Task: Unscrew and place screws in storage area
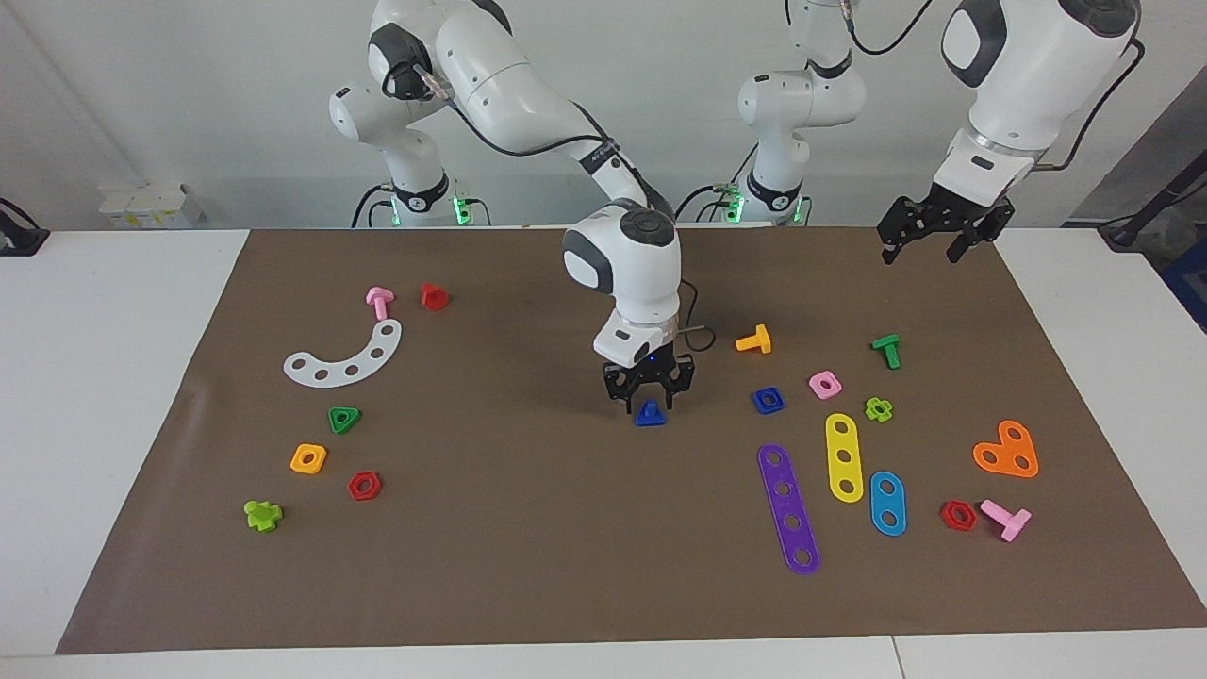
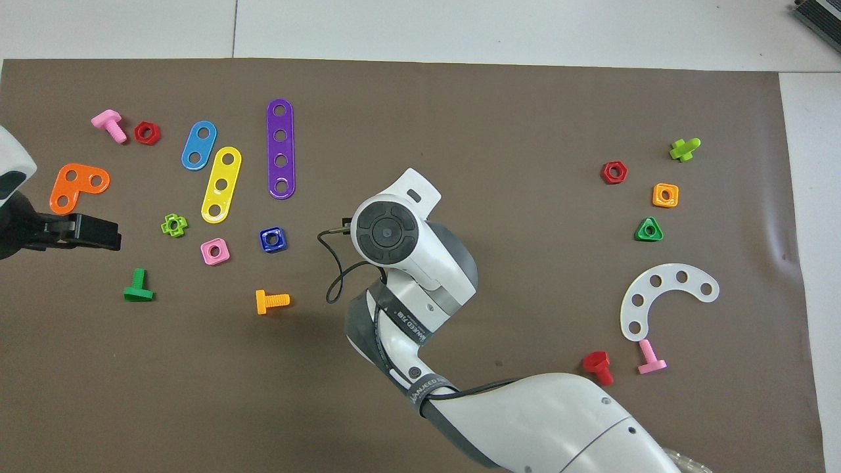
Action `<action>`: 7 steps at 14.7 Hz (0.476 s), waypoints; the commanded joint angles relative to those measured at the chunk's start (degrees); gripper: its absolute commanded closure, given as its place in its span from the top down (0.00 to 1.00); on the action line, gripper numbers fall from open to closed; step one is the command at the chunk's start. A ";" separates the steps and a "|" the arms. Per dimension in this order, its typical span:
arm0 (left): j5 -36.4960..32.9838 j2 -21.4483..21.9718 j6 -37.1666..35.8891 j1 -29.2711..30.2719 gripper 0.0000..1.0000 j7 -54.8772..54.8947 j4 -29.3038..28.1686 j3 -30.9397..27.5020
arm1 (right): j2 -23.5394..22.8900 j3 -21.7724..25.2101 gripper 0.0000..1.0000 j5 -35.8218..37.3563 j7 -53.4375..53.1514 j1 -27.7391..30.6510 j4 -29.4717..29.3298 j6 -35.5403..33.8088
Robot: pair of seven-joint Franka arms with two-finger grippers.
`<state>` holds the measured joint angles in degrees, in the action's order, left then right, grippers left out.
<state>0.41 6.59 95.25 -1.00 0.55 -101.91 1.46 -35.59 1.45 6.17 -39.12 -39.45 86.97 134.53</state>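
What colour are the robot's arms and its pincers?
Both arms are glossy white with dark grey joint caps and rounded shapes. Thin black cables run along them. Each ends in a black pincer: the right pincer and the left pincer.

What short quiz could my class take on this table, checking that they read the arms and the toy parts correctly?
1. True or false: the right gripper is down at the blue screw in the middle of the mat, while the left gripper hangs open above the left arm's end of the mat.
2. Which nut lies closest to the white curved strip? A. green triangular nut B. blue square nut C. pink square nut
3. How many holes has the purple strip?

Key: 1 true; 2 A; 3 four.
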 commanded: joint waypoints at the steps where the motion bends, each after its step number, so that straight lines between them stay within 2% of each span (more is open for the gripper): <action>1: 0.21 -1.57 -1.63 0.21 1.00 0.15 4.60 -0.58 | -0.71 -0.22 0.62 -0.02 0.62 0.16 -0.14 1.08; 5: -0.05 -3.95 -3.40 0.30 1.00 0.24 9.80 -0.76 | -0.71 -0.22 0.47 -0.02 0.44 0.16 0.65 1.61; 7: -0.14 -4.92 -3.49 0.30 1.00 0.24 10.41 -0.85 | -0.71 -0.22 0.46 -0.11 0.44 0.16 0.66 1.61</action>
<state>0.40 4.17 93.62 -0.94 0.55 -94.49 0.71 -36.03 1.40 6.16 -39.12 -39.46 87.20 134.53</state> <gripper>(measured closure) 0.000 0.520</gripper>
